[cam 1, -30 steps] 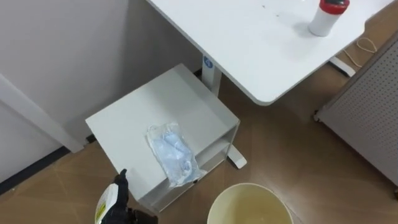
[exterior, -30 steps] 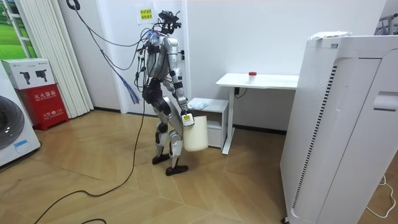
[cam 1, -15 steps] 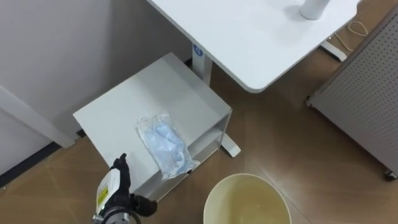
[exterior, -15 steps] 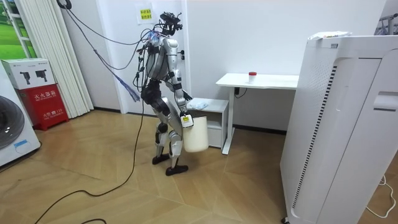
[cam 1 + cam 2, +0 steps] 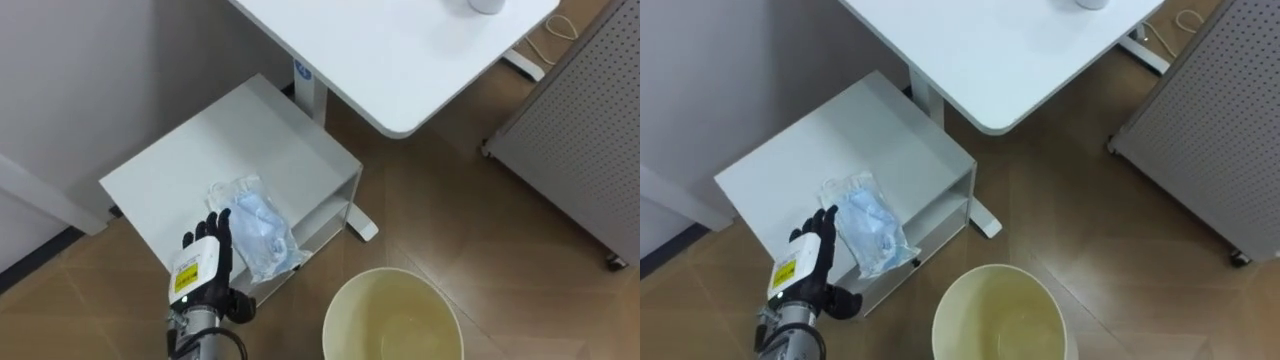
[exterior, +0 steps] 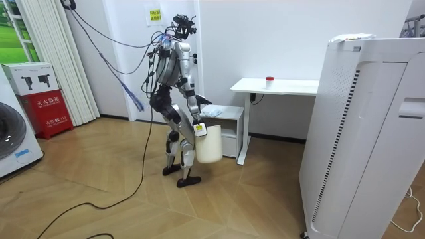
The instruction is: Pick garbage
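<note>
A crumpled clear plastic bag with pale blue contents lies near the front edge of a low white cabinet. My left hand is raised at that front edge, just left of the bag, fingers straight and open, fingertips level with the bag's far half. A cream round bin sits below me, its mouth open upward. In the room view I stand facing the cabinet, my left hand reaching out over it. The bin hangs off the floor at my right hand by my hip.
A white desk stands right of the cabinet, with a white container at its far edge. A grey perforated panel stands on the right. Wood floor lies between. A tall white appliance stands at the room view's right.
My left hand has come up from the bottom edge to the cabinet's front edge beside the bag, fingers still open. The whole view has shifted slightly; bag and bin stay put.
</note>
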Robot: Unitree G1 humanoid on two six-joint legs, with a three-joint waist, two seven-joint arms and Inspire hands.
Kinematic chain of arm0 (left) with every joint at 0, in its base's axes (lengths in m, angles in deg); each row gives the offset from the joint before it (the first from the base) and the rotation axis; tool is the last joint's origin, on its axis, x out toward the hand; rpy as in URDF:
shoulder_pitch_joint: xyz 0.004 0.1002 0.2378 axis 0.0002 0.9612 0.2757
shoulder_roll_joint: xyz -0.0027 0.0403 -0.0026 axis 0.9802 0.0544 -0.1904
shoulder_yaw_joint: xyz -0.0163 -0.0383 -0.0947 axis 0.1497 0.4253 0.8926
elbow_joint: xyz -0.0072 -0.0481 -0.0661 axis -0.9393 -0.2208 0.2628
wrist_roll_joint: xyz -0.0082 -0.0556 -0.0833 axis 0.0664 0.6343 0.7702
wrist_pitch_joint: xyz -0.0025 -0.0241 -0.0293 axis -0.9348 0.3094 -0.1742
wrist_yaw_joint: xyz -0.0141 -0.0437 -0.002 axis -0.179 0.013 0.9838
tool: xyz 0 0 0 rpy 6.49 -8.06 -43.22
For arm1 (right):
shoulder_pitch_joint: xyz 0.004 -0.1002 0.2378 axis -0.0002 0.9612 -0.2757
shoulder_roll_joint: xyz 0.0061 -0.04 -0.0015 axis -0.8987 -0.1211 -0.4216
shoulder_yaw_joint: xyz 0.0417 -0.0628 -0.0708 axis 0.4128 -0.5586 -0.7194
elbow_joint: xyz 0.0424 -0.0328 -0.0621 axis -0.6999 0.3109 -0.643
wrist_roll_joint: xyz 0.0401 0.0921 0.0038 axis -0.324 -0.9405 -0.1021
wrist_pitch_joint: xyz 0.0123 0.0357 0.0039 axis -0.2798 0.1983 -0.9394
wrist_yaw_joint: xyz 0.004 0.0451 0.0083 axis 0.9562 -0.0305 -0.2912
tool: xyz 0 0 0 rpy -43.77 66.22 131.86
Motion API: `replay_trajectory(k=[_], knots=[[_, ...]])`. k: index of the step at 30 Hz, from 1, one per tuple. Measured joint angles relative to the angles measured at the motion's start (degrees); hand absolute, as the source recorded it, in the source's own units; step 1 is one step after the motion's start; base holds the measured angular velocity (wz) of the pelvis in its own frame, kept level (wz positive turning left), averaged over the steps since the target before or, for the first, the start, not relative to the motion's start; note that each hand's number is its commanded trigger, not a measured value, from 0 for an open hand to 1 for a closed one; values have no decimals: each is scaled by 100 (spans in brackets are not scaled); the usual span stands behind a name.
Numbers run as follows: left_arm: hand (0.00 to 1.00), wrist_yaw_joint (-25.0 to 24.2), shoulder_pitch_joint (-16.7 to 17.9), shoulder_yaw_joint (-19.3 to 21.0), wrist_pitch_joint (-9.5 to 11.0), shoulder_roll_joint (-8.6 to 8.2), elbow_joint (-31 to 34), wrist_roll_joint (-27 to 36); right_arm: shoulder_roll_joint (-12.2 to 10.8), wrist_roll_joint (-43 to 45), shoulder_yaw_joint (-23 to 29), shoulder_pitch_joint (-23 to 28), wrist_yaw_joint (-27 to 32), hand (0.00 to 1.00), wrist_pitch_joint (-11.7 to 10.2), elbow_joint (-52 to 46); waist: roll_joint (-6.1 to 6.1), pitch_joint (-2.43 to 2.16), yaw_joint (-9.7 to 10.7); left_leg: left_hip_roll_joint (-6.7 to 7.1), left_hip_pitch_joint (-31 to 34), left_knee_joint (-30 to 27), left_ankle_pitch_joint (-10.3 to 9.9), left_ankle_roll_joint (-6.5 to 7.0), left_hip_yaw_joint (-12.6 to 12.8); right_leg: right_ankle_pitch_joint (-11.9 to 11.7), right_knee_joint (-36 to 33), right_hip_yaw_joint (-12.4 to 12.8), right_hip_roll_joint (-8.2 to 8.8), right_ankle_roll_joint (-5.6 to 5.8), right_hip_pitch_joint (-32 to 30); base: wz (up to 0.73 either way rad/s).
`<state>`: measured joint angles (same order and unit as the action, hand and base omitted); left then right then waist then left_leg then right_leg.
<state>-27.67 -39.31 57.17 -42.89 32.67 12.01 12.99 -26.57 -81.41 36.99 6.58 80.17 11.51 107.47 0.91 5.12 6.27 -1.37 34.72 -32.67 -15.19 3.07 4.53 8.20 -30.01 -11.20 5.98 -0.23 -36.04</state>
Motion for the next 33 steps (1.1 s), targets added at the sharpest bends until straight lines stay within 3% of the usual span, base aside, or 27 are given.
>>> replay_trajectory(k=[10, 14, 16, 21, 28, 33], knots=[[0, 226, -73, -124, 8, 3, -182, 2, -8, -52, -258, -11, -7, 100, 13, -177, -6, 5, 101, 4, 26, -87, -2, 3, 28, -8, -94, 3, 31, -14, -30, 0], [0, 227, -173, -225, 10, 5, -335, -4, -9, -90, -369, -2, -27, 100, -6, -181, -24, 30, 187, 3, 65, -90, -1, 4, 72, -7, -107, 32, 34, -15, -88, -4], [0, 220, -181, -227, 10, 4, -369, -4, -8, -144, -364, -11, -61, 100, -16, -186, -23, 64, 240, 2, 94, -95, -1, 4, 73, -4, -107, 31, 33, -20, -116, 0], [0, 206, -230, -227, 6, 12, -391, -2, 20, -385, -315, -20, -131, 100, -105, -203, -14, 78, 309, -25, 418, -283, -21, 13, 98, 11, -227, 40, 25, -37, -437, -3], [0, 167, -440, -230, 9, 41, -398, -165, 53, -613, -316, -29, -121, 100, -168, -226, 16, 96, 333, -194, 890, -907, -296, 24, 147, 158, -727, 48, -16, -97, -845, -5], [0, 166, -498, -217, 19, 53, -434, -224, 90, -729, -315, -22, -148, 100, -223, -232, 16, 96, 342, -213, 1124, -1223, -355, 32, 205, 237, -1003, 168, -14, -116, -1120, -7]])
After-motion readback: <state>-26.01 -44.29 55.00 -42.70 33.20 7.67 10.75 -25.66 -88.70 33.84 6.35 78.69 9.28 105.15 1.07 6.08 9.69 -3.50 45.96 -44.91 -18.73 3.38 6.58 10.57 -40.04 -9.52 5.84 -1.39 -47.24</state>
